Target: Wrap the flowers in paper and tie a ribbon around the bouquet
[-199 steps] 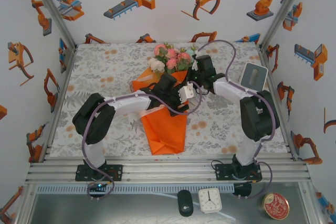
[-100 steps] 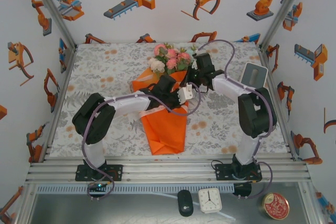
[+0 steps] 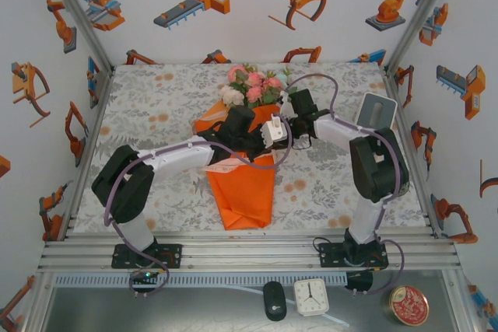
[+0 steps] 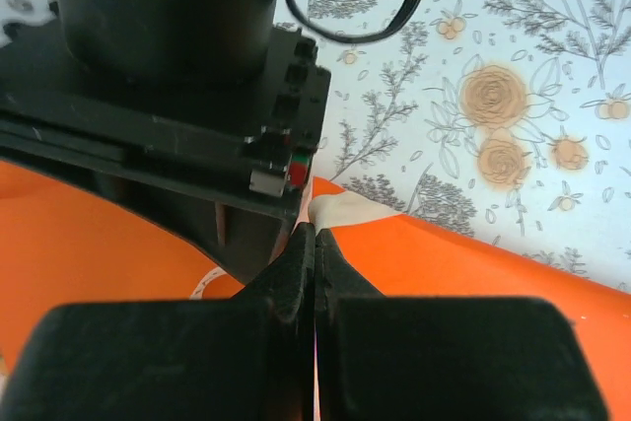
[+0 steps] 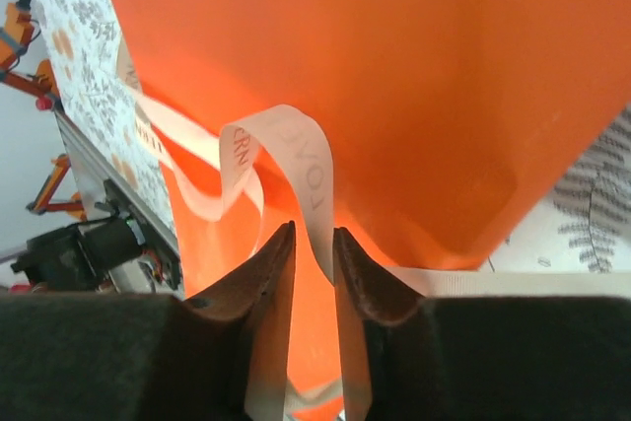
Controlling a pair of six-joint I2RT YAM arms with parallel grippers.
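1. Here's the bouquet (image 3: 243, 180), lying mid-table on the floral-print cover (image 3: 156, 106), with its blooms toward the far wall and its narrow orange end toward the arm bases.
2. The flowers (image 3: 253, 87), pink, white and pale green, spill out of the top of the paper (image 3: 247, 209). It is folded into a cone, and the stems are hidden inside.
3. Both arms are in there together! The left arm (image 3: 175, 153) sweeps in from the left and the right arm (image 3: 342, 131) from the right. They meet over the upper cone, just below the blooms.
4. Left gripper (image 4: 314, 244): the fingers are pressed tight together, pinching the ribbon (image 4: 347, 212). A cream sliver pokes out past the tips, with orange paper just beneath.
5. Right ahead of those fingers, in the left wrist view, sits the other gripper's black body, very close.
6. Right gripper (image 5: 314, 239): the fingers stand slightly apart. The ribbon runs down through the gap, loose rather than clamped.
7. Above those tips the ribbon curls into a loop against the paper, with reddish lettering printed on it. More of it trails off to the left across the orange.
8. A white-framed grey panel (image 3: 377, 110) stands on the cover beside the right arm.
9. Past the front rail sit 3 bits: a black mouse (image 3: 274, 301), a white clock (image 3: 311, 297) and a round red tin (image 3: 408, 305).
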